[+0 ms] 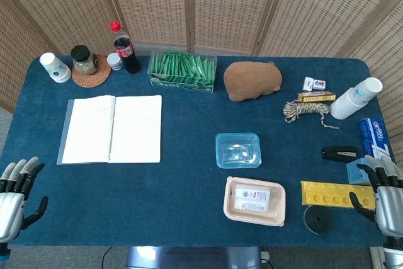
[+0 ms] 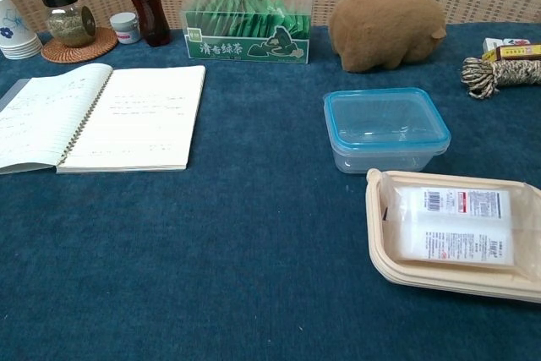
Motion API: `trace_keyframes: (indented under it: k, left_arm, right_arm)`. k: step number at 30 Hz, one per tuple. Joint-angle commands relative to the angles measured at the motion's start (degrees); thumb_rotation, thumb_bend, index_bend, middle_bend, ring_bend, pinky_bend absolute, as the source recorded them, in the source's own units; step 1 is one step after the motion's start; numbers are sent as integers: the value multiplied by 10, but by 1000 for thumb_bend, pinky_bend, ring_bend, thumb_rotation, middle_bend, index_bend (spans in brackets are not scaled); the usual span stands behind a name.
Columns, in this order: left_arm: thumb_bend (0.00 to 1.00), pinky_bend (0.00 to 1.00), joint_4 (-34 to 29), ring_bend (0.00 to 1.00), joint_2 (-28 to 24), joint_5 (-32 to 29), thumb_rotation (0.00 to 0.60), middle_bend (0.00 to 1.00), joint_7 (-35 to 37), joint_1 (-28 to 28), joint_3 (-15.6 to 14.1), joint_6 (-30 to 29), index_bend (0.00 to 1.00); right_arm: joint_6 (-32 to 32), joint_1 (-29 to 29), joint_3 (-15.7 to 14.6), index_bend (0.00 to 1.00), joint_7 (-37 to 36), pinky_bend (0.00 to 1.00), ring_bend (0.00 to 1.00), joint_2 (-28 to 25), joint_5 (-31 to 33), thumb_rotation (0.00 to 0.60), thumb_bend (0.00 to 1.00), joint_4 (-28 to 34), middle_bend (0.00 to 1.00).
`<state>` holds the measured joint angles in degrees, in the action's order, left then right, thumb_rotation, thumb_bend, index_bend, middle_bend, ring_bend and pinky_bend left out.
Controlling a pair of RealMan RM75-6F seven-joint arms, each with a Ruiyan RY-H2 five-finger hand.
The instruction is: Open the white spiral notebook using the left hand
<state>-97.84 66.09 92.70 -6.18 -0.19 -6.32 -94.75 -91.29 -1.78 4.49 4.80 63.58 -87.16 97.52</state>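
White notebook [image 1: 111, 129] open, edges unobstructed

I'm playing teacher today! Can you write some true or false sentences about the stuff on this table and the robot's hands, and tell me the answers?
1. The white spiral notebook lies open on the blue table. True.
2. The left hand is holding the notebook. False: it is at the table's near left corner, fingers apart, holding nothing.
3. The cola bottle stands upright near the back edge. True.
4. The brown plush animal sits inside the clear container with the blue rim. False: it rests on the table behind it.
5. The right hand grips the paper cups. False: it is empty, near the front right corner.
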Motion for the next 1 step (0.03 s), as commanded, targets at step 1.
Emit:
trace_keyframes:
  k: [1]
  left_arm:
    - [403,0,-10,0,-3,-3,600,79,-7,-2,0,12,209]
  right_arm:
    - [1,0,-1,239,-2,123,62,1,1,600,307,-2,181]
